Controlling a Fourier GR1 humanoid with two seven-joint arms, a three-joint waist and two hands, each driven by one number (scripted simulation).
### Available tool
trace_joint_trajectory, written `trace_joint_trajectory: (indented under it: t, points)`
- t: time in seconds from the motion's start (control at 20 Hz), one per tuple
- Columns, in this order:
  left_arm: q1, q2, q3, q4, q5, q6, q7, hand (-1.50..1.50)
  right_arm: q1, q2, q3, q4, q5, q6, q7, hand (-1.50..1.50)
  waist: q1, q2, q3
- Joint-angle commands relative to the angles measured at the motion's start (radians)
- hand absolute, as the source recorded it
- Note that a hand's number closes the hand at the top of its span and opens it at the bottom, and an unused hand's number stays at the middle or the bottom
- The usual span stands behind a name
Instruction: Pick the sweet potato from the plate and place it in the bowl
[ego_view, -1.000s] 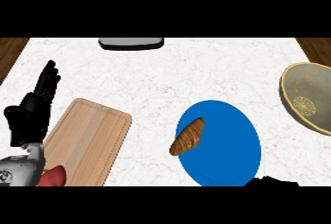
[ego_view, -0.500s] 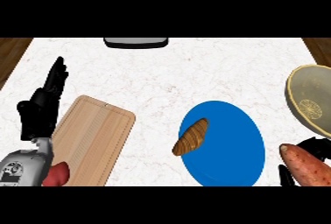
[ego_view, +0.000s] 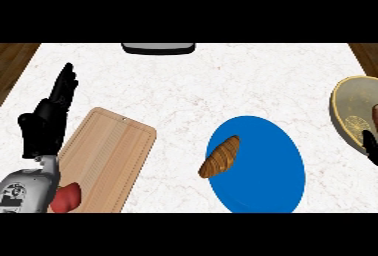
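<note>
The blue plate (ego_view: 266, 170) lies right of centre, with a brown ridged, bread-like piece (ego_view: 220, 157) across its left rim. At the right edge stands the tan bowl (ego_view: 347, 107), partly cut off. Only a black finger of my right hand (ego_view: 368, 144) shows, at the right edge over the bowl's near side. A reddish-brown sliver of the sweet potato (ego_view: 375, 115) sits just above it, and the hand seems curled on it. The rest of both is out of view. My left hand (ego_view: 46, 125) rests open at the far left, fingers up.
A wooden cutting board (ego_view: 107, 155) lies left of the plate, with a red item (ego_view: 66, 197) at its near corner beside my left forearm. A dark appliance (ego_view: 158, 48) sits at the counter's far edge. Wooden floor shows past both far corners.
My right hand has carried the sweet potato from the lower right, beside the plate, up to the bowl at the right edge. The view has shifted left. The left hand stays put.
</note>
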Motion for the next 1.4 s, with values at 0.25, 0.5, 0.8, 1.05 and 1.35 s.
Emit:
trace_joint_trajectory:
  t: [0.25, 0.5, 0.8, 1.05, 1.35]
  points:
    - [0.012, 0.023, 0.036, 0.01, 0.044, -0.061, -0.038, 0.0, -0.237, -0.163, -0.039, 0.566, 0.231, -0.239, -0.26, 1.5, 0.023, 0.007, 0.001]
    - [-0.042, -0.016, 0.011, 0.023, 0.003, -0.022, -0.002, 0.0, -0.403, -0.262, -0.093, 0.942, 0.246, -0.318, -0.374, 1.5, 0.029, 0.011, 0.002]
    - [-0.058, -0.04, 0.0, 0.048, -0.02, -0.003, -0.018, 0.0, -0.532, -0.268, -0.105, 1.232, 0.205, -0.236, -0.417, -1.5, 0.04, 0.021, 0.004]
    - [0.011, -0.064, -0.037, 0.026, -0.041, -0.003, -0.074, 0.0, -0.614, -0.278, -0.137, 1.347, 0.14, -0.121, -0.537, -1.5, 0.037, 0.016, 0.004]
    - [0.011, -0.068, -0.011, 0.037, -0.034, 0.001, -0.071, 0.0, -0.618, -0.311, -0.215, 1.446, 0.064, -0.087, -0.687, -1.5, 0.023, 0.012, 0.003]
